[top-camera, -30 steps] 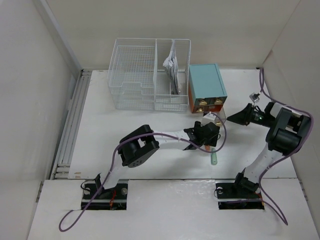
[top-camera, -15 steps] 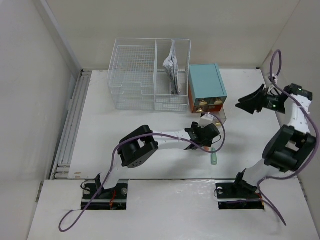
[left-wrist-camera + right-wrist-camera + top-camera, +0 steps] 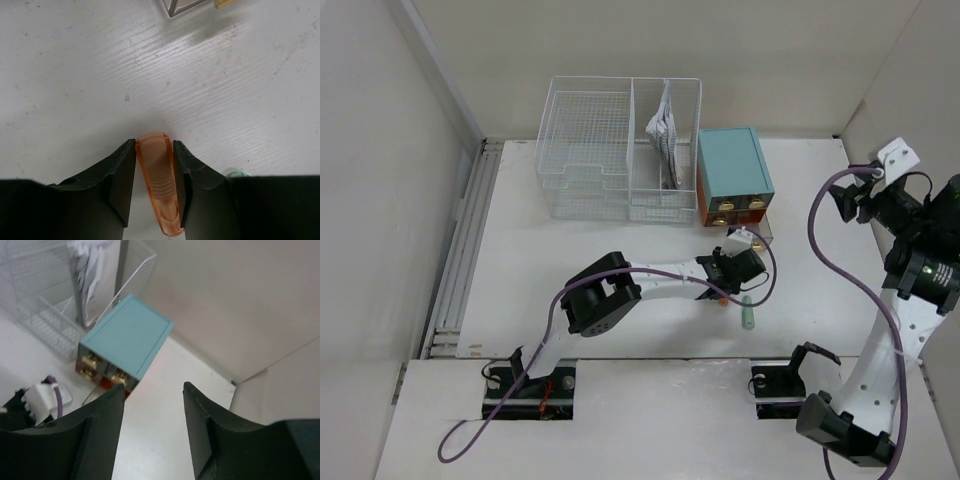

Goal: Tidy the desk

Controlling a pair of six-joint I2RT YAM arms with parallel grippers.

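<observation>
The white desk (image 3: 570, 270) carries everything. My left gripper (image 3: 724, 291) is low over the desk, in front of the teal drawer box (image 3: 733, 172). In the left wrist view the left gripper (image 3: 154, 145) is shut on a translucent orange plastic piece (image 3: 159, 185), and both fingers touch its sides on the tabletop (image 3: 150, 65). A green pen-like item (image 3: 748, 318) lies just right of it; its tip shows in the left wrist view (image 3: 235, 174). My right gripper (image 3: 847, 200) is raised high at the right, open and empty. Its wrist view shows the right gripper (image 3: 152, 387) off to the right of the drawer box (image 3: 127, 337).
A white wire-mesh basket (image 3: 620, 150) with a striped cloth stands at the back, left of the drawer box. A clear plastic piece (image 3: 762, 236) sits in front of the box. A grooved rail (image 3: 465, 250) runs along the desk's left edge. Walls close in on three sides.
My right arm has lifted and swung back to the right, away from the drawer box. My left gripper has stayed low on the desk, shifting only slightly.
</observation>
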